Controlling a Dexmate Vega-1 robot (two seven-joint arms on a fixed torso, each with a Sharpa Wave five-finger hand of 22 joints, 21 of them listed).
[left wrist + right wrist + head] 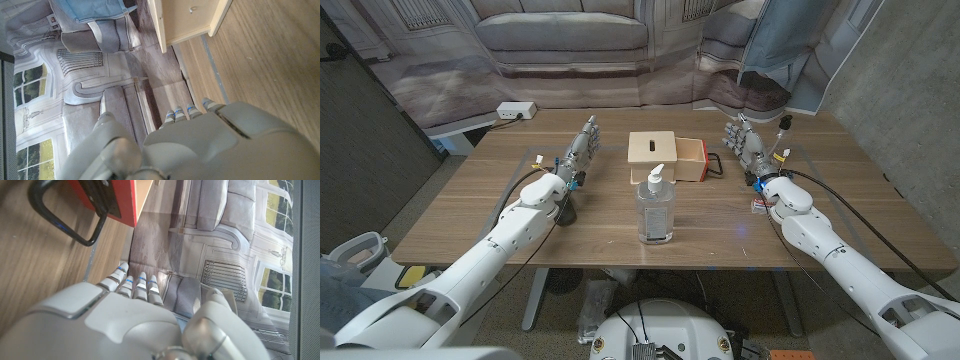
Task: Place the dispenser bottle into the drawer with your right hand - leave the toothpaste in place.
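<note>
Both hands hold nothing, fingers apart. Right hand (748,147) could tip the tall dispenser bottle (655,208) or bump the half-open drawer (690,159).

Glossy white rounded arm shells, black cables along forearms, grey metallic fingers (582,146) with blue-banded white tips

Power strip (515,111) at table's (840,215) far-left corner

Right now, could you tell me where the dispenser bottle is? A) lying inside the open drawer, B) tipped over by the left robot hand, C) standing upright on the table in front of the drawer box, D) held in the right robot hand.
C: the dispenser bottle stands upright on the table, nearer the robot than the drawer, with both robot hands apart from it.
</note>
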